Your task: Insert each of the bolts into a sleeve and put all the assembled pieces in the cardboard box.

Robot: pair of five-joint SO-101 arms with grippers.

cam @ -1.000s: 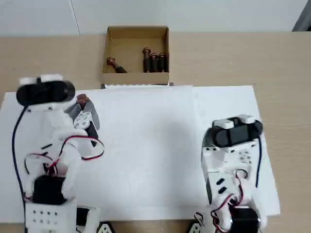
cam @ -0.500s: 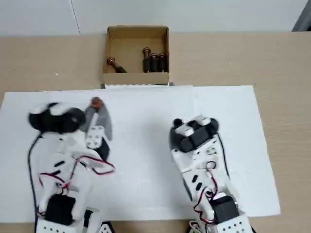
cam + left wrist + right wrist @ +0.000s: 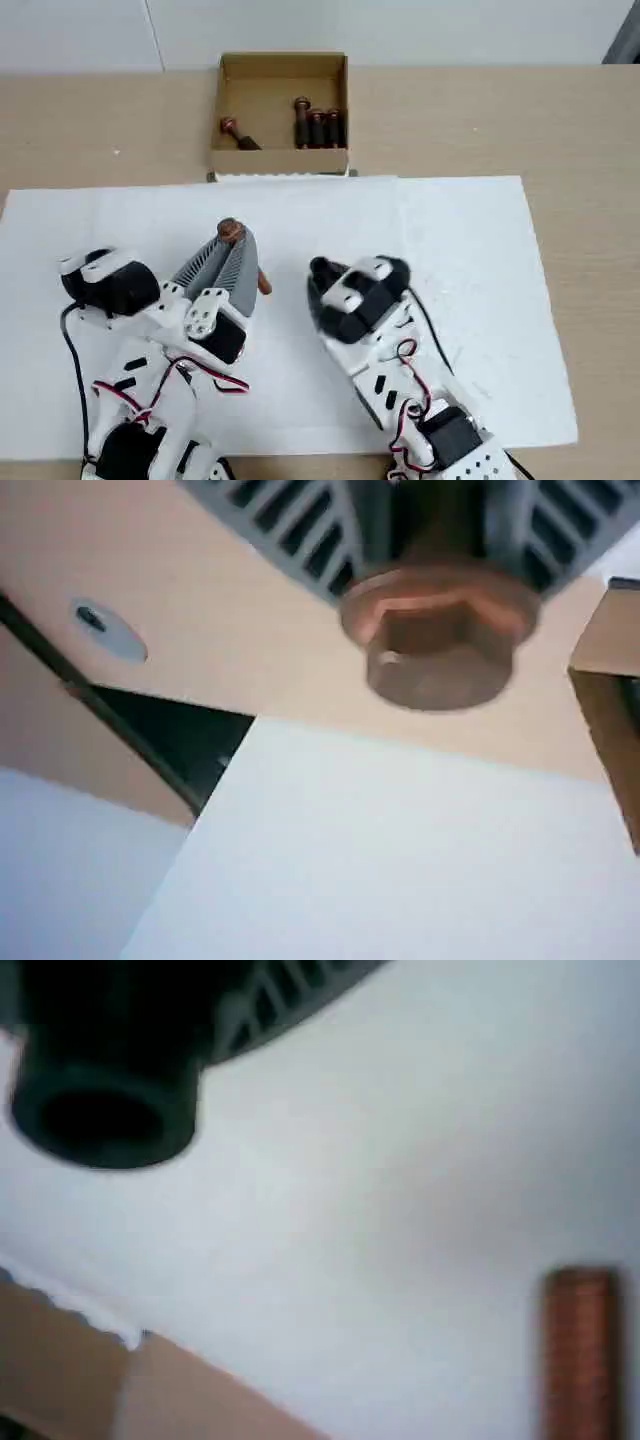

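Both arms have swung inward over the white sheet (image 3: 450,250)! Left gripper (image 3: 232,246) clamped tight on the copper bolt (image 3: 440,635), right gripper (image 3: 328,284) pinching the black sleeve (image 3: 100,1110) just beside it, cardboard box (image 3: 282,161) well beyond

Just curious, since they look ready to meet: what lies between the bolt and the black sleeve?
Nothing but bare white paper; the high view shows it between the bolt and the sleeve.
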